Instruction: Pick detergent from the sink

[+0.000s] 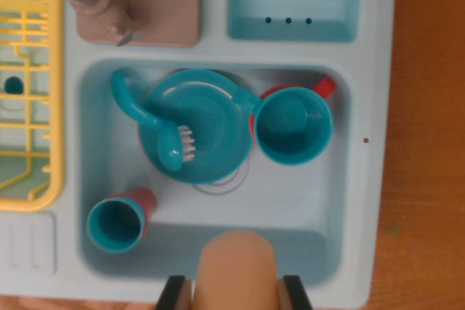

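Below, the gripper (236,297) clamps a tan detergent bottle (237,270) over the sink (290,201), its base cut off; a teal cup (294,125) half-hides something red.

1. No text, label, brand, number or sign can be read anywhere in the wrist view.
2. The pale blue plastic toy sink (218,52) bears no lettering.
3. The peach-coloured rounded plastic bottle (237,270) at the bottom edge shows a plain surface, with no label visible.
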